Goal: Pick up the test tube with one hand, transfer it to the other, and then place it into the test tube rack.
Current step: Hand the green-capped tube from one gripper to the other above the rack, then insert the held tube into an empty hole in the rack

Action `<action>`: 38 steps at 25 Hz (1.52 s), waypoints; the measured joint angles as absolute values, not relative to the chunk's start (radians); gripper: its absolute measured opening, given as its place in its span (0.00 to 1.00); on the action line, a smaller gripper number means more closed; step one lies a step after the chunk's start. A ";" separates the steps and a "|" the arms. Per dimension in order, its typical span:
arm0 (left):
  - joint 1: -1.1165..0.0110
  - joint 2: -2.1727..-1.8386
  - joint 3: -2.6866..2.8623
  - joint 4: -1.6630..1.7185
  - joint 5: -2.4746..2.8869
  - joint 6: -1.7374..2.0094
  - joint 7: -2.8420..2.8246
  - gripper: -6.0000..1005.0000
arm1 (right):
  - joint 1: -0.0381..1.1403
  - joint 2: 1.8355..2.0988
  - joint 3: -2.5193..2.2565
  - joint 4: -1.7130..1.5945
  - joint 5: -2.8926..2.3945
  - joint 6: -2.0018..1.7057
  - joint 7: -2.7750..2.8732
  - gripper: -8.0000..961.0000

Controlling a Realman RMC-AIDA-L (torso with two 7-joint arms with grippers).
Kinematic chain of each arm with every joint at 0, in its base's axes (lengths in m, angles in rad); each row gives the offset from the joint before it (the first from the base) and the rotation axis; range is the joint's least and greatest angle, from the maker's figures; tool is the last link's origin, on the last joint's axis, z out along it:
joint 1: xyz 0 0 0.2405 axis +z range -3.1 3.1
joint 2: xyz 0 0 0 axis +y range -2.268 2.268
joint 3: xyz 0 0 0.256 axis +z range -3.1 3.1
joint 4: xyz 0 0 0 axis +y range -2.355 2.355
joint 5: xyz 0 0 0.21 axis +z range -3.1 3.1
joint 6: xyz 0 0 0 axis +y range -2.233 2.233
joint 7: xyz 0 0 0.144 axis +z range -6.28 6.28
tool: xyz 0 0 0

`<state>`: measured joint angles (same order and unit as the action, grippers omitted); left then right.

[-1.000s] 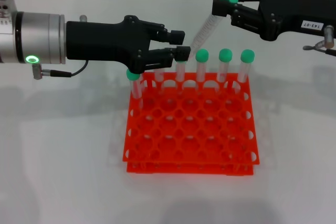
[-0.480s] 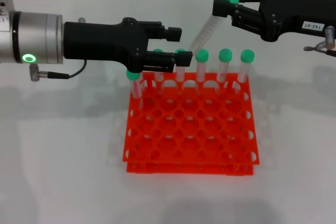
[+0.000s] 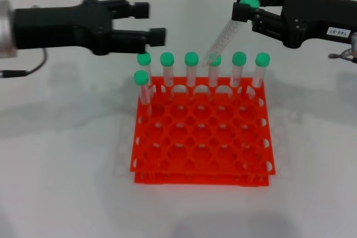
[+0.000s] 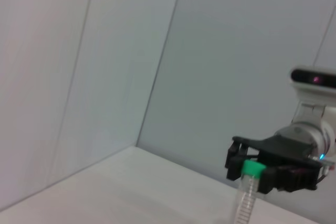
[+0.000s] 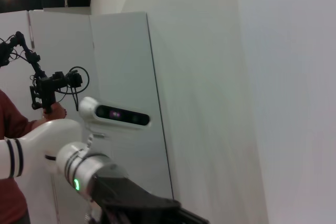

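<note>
right fingers (image 3: 244,8) clamp the test tube (image 3: 223,36) by its cap; left fingers (image 3: 149,23) spread, empty.

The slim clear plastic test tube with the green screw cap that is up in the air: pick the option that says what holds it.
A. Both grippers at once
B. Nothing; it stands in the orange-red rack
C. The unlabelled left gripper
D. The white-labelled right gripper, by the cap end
D: the black white-labelled right gripper is shut on the cap end of the tilted clear test tube, while the black unlabelled left gripper is open and apart from it, above the orange-red plastic rack.
</note>
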<state>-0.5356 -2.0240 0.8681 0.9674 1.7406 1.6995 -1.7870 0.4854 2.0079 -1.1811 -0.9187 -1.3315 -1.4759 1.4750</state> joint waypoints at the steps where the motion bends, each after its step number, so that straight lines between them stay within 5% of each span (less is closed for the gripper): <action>1: -0.518 -2.022 0.868 0.993 1.729 1.708 -1.801 0.89 | 0.481 2.008 -1.181 -0.920 -1.331 -1.476 1.475 0.28; 15: -0.347 -2.001 0.868 1.223 1.919 1.876 -1.997 0.88 | 0.459 2.013 -1.191 -0.930 -1.332 -1.488 1.477 0.28; 38: -0.318 -2.006 0.815 1.217 2.186 1.876 -1.808 0.88 | 0.492 2.022 -1.345 -0.878 -1.297 -1.359 1.482 0.28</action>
